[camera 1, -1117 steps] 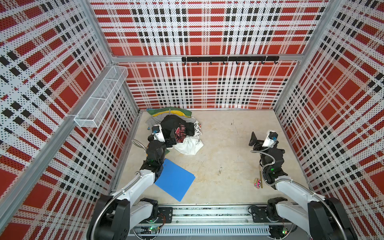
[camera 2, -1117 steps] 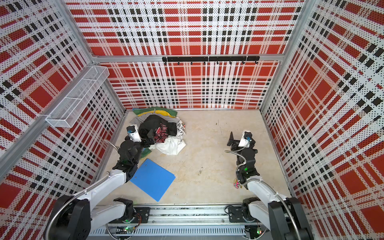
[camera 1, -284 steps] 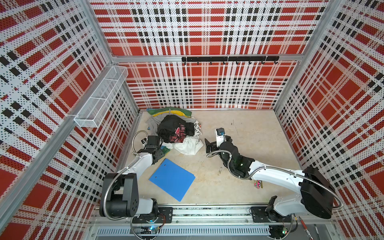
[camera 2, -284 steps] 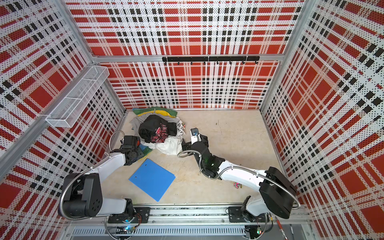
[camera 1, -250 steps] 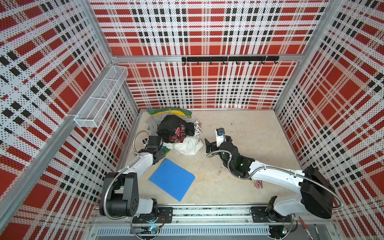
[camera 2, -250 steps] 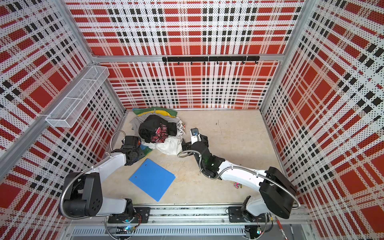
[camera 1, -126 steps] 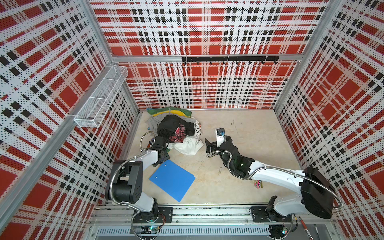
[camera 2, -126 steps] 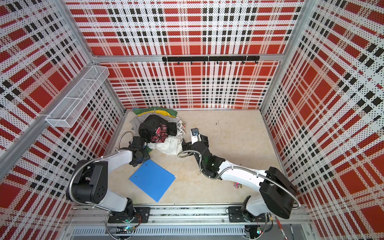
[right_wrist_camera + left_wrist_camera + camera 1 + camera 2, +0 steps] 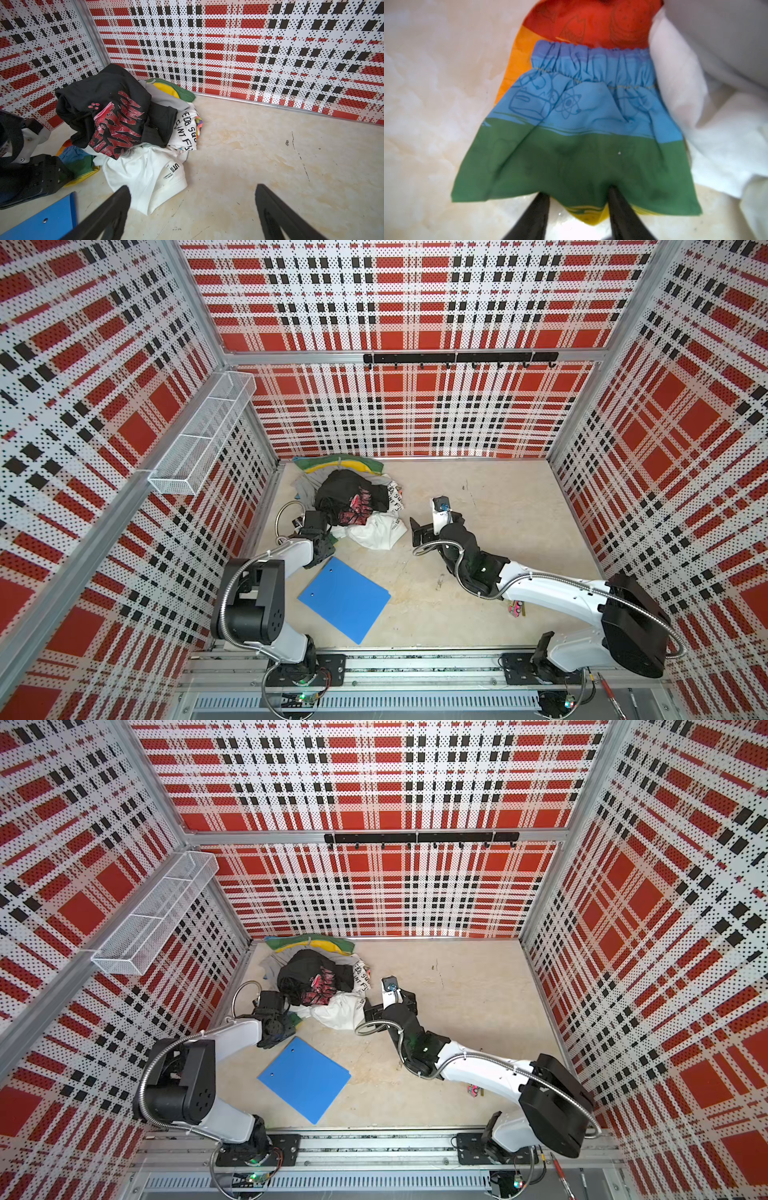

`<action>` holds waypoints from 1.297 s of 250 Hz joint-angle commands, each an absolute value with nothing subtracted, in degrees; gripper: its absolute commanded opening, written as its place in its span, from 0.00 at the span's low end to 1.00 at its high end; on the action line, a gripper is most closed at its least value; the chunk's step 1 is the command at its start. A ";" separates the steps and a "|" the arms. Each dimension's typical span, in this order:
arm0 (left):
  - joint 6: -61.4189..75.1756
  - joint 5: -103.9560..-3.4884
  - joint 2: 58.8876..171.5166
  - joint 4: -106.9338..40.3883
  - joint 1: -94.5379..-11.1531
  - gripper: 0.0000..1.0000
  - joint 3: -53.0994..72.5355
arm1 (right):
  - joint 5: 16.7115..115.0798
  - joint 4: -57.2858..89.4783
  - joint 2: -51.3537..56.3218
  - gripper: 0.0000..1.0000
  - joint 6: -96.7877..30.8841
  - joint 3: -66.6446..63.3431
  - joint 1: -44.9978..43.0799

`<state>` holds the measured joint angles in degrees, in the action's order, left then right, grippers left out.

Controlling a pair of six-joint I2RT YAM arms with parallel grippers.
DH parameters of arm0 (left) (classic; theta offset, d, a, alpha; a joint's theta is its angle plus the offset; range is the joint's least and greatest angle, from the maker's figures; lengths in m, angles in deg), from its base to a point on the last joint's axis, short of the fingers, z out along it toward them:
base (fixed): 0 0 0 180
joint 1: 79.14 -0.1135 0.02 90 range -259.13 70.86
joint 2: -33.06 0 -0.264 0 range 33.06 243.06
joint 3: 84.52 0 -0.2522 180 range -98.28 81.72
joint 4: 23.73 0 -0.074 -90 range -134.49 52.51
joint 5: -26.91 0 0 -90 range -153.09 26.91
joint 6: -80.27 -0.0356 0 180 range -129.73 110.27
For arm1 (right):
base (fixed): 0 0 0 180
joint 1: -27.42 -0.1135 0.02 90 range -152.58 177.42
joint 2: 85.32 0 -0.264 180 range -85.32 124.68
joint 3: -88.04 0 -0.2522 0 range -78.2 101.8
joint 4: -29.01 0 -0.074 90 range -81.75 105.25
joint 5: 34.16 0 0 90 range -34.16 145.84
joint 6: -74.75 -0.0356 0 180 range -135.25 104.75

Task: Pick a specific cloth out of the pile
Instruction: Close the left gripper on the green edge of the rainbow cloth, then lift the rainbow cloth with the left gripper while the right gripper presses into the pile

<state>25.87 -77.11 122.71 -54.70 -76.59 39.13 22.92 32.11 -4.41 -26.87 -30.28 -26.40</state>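
Note:
The pile (image 9: 353, 502) of black, white and grey garments lies at the back left of the floor. The cloth (image 9: 571, 145), in green, blue, orange and red patches, sticks out from under its near-left side (image 9: 78, 160) and behind it (image 9: 338, 464). My left gripper (image 9: 577, 191) is low at that corner (image 9: 330, 540), its jaws apart with the cloth's green and yellow hem between them. To the right of the pile my right gripper (image 9: 192, 187) stands open and empty, just beside the white T-shirt (image 9: 145, 176).
A blue folder (image 9: 345, 599) lies on the floor near the left arm. A wire basket (image 9: 203, 435) hangs on the left wall and a black hook rail (image 9: 459, 358) on the back wall. A small pink object (image 9: 516, 608) lies by the right arm.
My left gripper has swung in towards the pile's near-left corner and its jaws have narrowed around the cloth's hem. The right arm has stayed still over the last second.

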 commanded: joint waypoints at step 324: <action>21.28 -71.67 92.91 -51.81 -85.50 0.00 21.55 | 22.01 33.45 -7.39 1.00 -28.69 -32.50 -26.54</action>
<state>23.18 -72.85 92.39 -58.60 -84.89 27.24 22.70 31.63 -5.38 -27.92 -31.64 -26.40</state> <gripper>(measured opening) 0.067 0.999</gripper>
